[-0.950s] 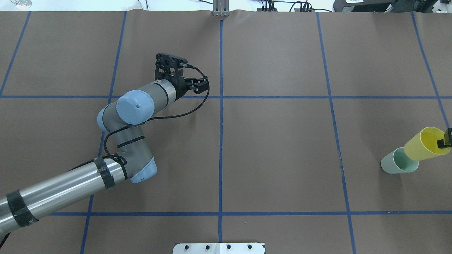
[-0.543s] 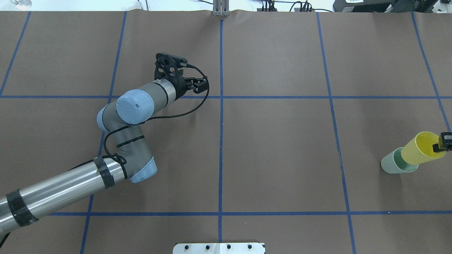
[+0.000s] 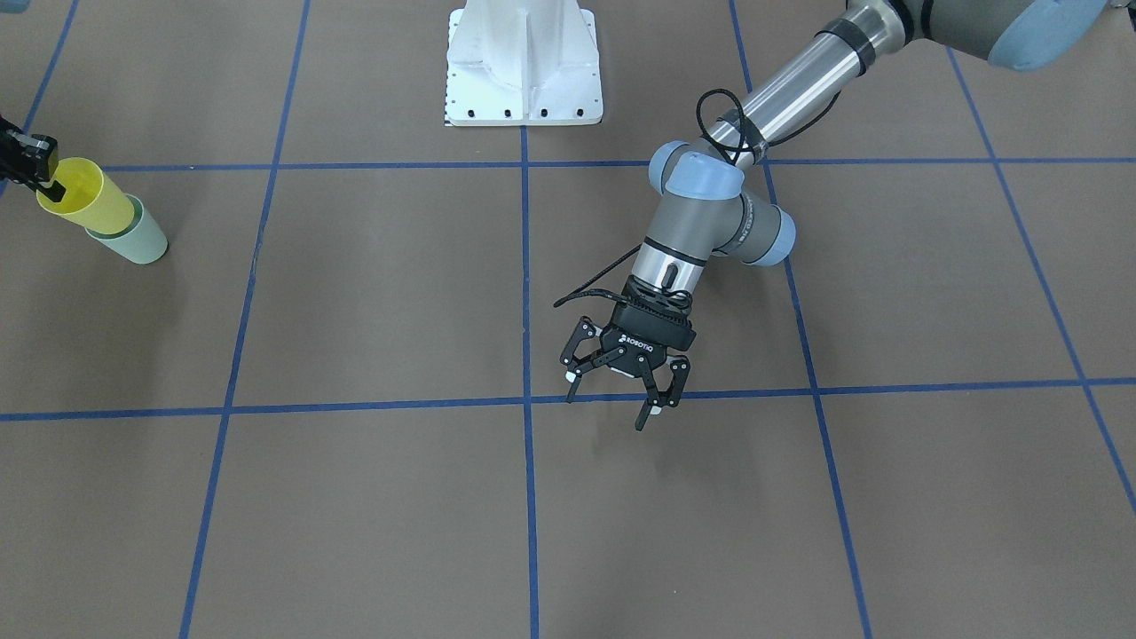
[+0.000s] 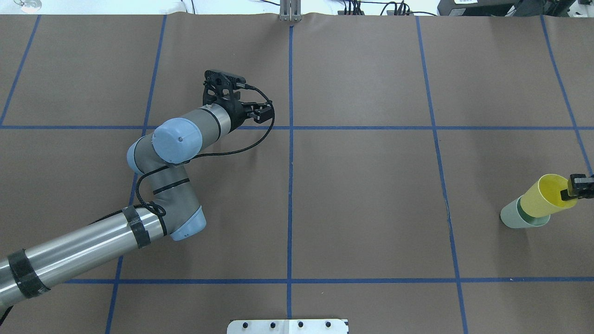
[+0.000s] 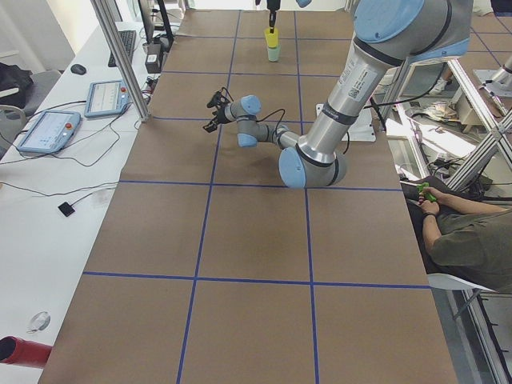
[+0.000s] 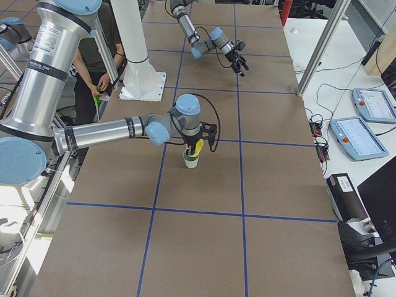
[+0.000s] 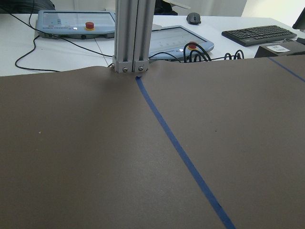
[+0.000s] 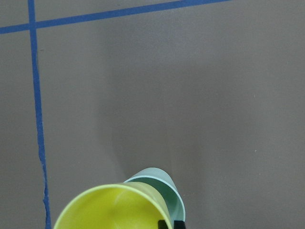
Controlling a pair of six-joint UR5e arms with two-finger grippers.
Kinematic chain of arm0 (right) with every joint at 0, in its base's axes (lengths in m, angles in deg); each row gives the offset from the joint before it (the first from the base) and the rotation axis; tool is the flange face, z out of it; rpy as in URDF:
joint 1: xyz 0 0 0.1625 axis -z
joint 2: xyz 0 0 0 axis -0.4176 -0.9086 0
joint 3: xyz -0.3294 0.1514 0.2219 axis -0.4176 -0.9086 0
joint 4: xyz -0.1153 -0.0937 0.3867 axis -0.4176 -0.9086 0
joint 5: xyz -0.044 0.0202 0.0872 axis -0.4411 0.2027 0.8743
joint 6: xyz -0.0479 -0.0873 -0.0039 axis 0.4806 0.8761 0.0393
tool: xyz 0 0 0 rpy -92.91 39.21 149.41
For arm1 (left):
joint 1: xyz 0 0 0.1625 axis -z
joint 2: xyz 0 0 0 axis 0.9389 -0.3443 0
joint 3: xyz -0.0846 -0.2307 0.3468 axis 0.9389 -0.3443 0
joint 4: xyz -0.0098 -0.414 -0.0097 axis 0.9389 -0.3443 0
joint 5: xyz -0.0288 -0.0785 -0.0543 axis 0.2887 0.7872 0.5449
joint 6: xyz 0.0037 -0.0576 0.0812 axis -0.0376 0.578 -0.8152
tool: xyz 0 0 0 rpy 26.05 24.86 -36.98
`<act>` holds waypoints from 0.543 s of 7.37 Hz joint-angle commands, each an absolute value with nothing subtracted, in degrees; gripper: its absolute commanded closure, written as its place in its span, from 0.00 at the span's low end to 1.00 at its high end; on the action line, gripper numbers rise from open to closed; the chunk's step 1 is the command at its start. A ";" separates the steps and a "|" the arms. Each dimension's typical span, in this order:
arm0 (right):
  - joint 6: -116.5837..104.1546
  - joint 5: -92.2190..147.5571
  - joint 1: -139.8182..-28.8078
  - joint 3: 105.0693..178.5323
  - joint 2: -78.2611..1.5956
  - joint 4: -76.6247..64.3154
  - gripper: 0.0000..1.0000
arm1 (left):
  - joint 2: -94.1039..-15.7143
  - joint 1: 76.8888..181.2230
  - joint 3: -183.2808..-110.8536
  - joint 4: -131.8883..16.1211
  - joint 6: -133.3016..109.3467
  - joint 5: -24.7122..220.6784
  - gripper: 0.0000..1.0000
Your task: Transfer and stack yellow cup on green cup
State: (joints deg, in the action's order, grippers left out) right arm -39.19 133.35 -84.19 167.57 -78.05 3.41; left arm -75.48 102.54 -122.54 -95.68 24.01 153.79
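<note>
1 yellow cup [image 4: 544, 198], 1 green cup [image 4: 511, 218]

Table [image 4: 371, 208] covered in brown paper, marked into squares with blue tape [image 4: 290, 185]. Standing directly on it: green cup [image 4: 510, 219], upright, near the robot's right end; white mounting plate [image 3: 524, 62] at the robot's side; aluminium post [image 7: 133, 33] at the far edge.

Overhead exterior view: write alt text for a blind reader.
At the view's right edge, the right claw grips the yellow cup by its rim, its base inside the green cup. The left arm hovers left of centre.
</note>
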 commanded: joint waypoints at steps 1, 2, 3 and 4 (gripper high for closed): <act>-39.20 133.49 -84.10 167.20 -78.04 3.36 1.00 | -75.48 102.56 -122.54 -95.76 24.00 153.79 0.00; -39.20 133.58 -84.01 167.19 -78.04 3.36 1.00 | -75.48 102.56 -122.54 -95.76 24.00 153.79 0.00; -39.20 133.58 -84.01 166.76 -78.04 3.36 1.00 | -75.48 102.56 -122.54 -95.76 24.00 153.79 0.00; -39.20 133.58 -83.92 166.67 -78.04 3.36 1.00 | -75.48 102.56 -122.63 -95.76 24.00 153.79 0.00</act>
State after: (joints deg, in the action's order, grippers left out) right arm -39.20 133.57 -83.99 166.89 -78.04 3.36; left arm -75.48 102.56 -122.57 -95.76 24.01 153.79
